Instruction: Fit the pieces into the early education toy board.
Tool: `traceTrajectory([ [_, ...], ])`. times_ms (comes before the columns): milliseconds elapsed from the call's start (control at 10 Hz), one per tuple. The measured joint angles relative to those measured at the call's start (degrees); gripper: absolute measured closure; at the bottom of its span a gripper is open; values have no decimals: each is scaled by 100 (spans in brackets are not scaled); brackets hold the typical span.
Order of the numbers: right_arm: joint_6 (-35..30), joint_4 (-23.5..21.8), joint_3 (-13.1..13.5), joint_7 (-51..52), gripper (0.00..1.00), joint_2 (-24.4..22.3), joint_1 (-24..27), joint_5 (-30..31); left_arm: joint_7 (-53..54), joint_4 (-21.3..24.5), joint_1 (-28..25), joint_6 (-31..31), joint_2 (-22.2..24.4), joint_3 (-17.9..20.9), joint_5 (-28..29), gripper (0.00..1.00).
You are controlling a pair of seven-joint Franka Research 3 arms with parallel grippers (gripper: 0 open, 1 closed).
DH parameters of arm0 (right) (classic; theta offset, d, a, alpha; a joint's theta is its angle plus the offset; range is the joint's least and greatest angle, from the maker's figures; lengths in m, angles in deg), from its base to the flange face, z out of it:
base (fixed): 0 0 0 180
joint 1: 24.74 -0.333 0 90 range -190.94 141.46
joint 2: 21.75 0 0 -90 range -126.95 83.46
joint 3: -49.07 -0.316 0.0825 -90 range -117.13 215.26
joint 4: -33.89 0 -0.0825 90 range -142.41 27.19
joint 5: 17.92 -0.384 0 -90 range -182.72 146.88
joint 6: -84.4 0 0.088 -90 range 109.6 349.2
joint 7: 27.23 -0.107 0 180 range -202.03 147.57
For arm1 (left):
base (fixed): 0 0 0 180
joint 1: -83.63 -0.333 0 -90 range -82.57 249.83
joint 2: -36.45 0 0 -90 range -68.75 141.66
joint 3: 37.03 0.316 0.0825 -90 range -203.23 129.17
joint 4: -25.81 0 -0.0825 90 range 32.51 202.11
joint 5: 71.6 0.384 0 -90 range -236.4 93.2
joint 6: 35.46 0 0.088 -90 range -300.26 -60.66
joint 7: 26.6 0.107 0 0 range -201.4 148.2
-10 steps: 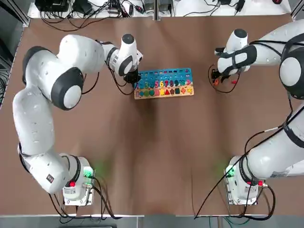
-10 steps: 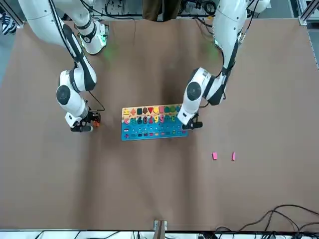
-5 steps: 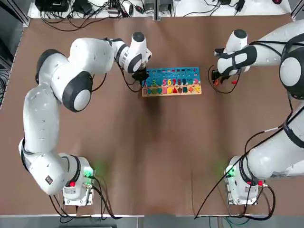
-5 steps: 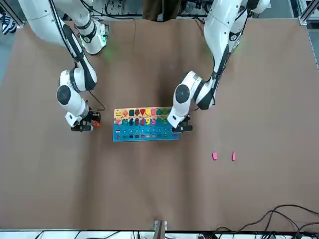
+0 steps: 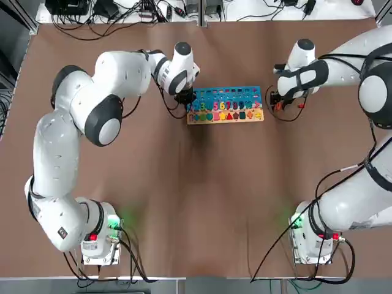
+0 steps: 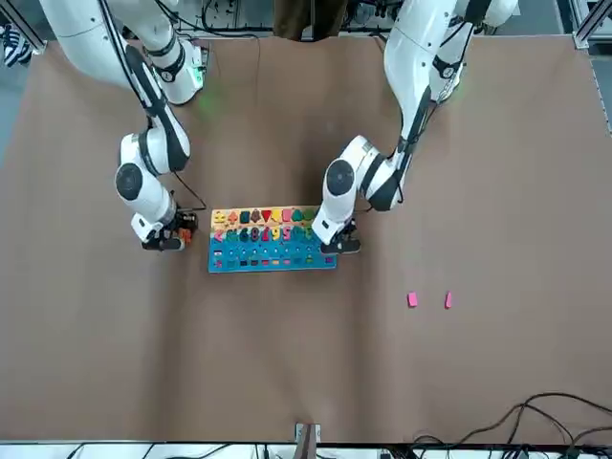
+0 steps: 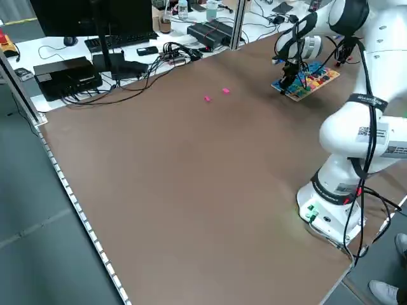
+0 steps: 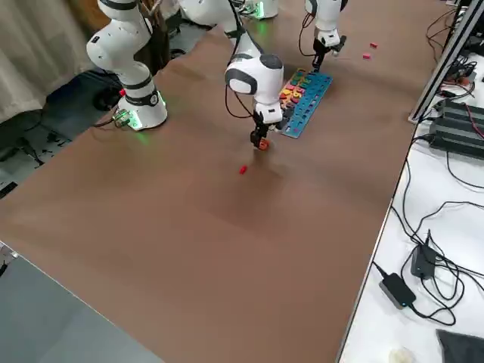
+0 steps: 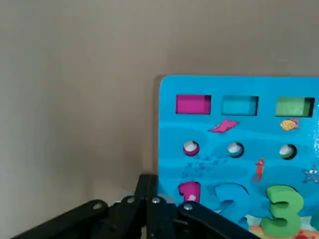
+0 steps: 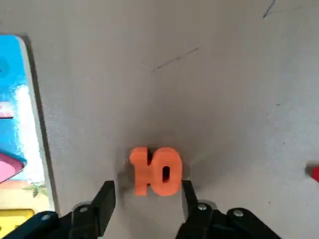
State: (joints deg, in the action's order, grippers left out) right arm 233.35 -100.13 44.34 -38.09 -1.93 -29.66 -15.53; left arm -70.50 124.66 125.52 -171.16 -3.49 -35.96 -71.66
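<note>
Left gripper (image 9: 149,219) is sitting with its fingers pressed together and nothing between them, tips down at the short end of the early education toy board (image 5: 225,105), beside the pink 1 (image 9: 189,191); judged, it is acting as a pusher or stop against the board's edge rather than as a grasper. Right gripper (image 10: 148,199) is standing about half open, fingers straddling the orange 10 piece (image 10: 156,172) lying flat on the table (image 5: 202,196); gaps are showing on both sides, so the piece is not clamped, and this is reading as a pre-grasp line-up. The board's other short end is lying just beside this gripper, which would leave a short carry to the number row. The red piece (image 8: 243,170) is lying near the right gripper, on the side away from the board. The two pink pieces (image 6: 428,300) are lying well apart from both grippers, beyond the left gripper's side of the board. The right wrist view is showing the clearance around the 10, which the top view is hiding under the arm; the front view is showing the pink pair, absent from both wrist views; the right side view is placing the red piece most clearly
</note>
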Motion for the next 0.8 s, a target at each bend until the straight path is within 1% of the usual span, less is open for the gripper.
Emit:
traceTrajectory([
  [100, 0, 0, 4, -6, 37, 0, -2, -1, 59, -87, -95, 235, 30, 9, 0, 95],
  [300, 22, 11, 33, -9, 39, -7, 1, -3, 407, -152, -570, 490, 326, 24, 0, 87],
  [400, 39, 26, 40, -9, 39, -17, 2, -4, 619, -154, -891, 582, 515, 29, 0, 71],
  [500, 62, 48, 45, -10, 39, -24, 4, -4, 849, -160, -1224, 645, 659, 33, 0, 65],
  [600, 78, 73, 49, -10, 39, -26, 5, -4, 1070, -189, -1572, 654, 739, 37, 0, 61],
  [700, 83, 86, 51, -11, 39, -26, 5, -4, 1281, -281, -1919, 654, 754, 37, 0, 48],
  [800, 106, 92, 54, -11, 39, -26, 6, -5, 1513, -388, -2240, 659, 731, 32, 0, 41],
])
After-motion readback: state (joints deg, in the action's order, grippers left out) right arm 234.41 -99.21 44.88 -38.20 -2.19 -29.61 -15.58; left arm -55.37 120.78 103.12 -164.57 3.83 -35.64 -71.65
